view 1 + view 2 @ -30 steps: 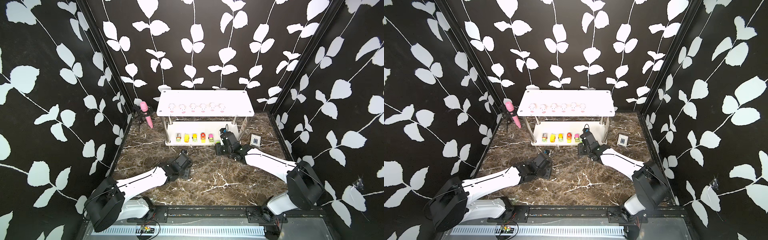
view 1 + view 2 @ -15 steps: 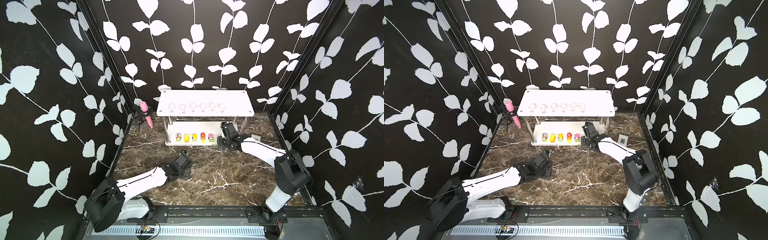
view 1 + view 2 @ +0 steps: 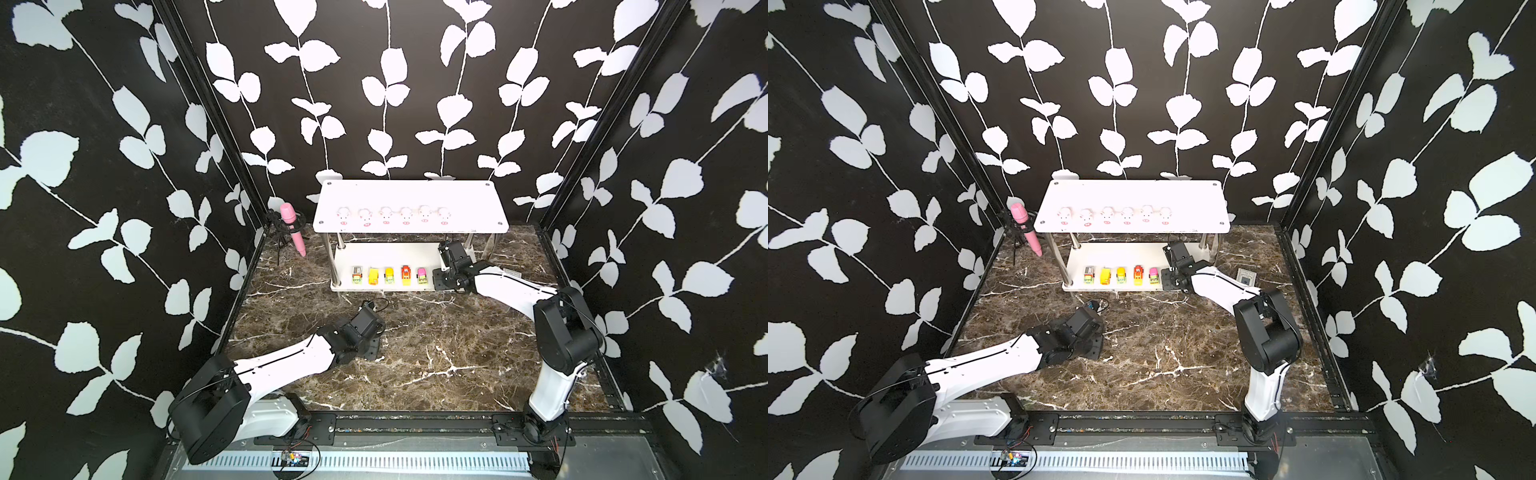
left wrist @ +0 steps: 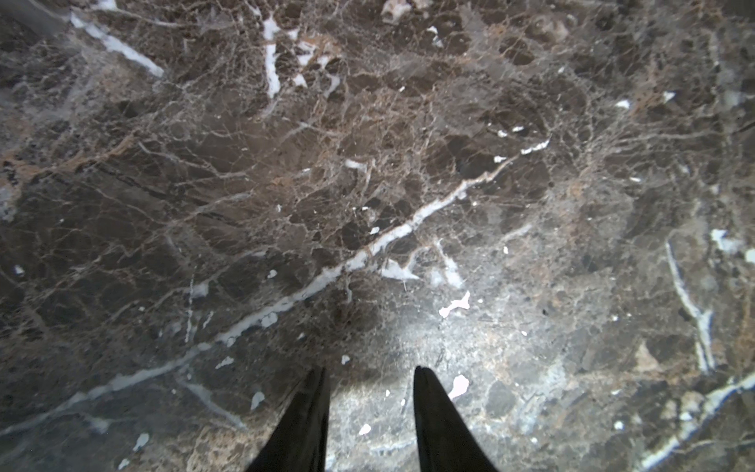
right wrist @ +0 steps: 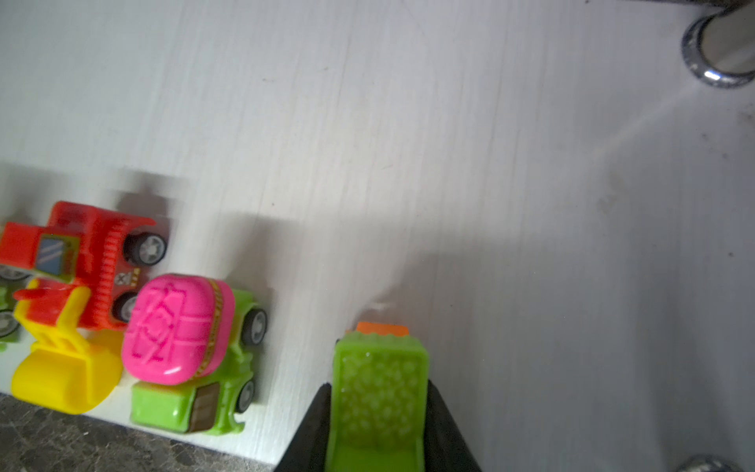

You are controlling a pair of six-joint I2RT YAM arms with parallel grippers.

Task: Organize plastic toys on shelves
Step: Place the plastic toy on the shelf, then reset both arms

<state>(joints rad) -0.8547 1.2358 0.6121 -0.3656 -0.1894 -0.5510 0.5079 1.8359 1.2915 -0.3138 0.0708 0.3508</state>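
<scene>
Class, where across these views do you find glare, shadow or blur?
Left wrist view: a glare patch on the marble floor by the left pincer. Right wrist view: the orange digger looks smeared and throws a soft shadow on the lower shelf. Both top views: sharp, but the pigs wash out on the white top shelf.

My left arm (image 3: 286, 361) and right arm (image 3: 511, 291) have white link shells with black joint housings. Thin black cables (image 3: 376, 300) trail along both; the fingers (image 4: 302, 421) are black, tapered.
</scene>
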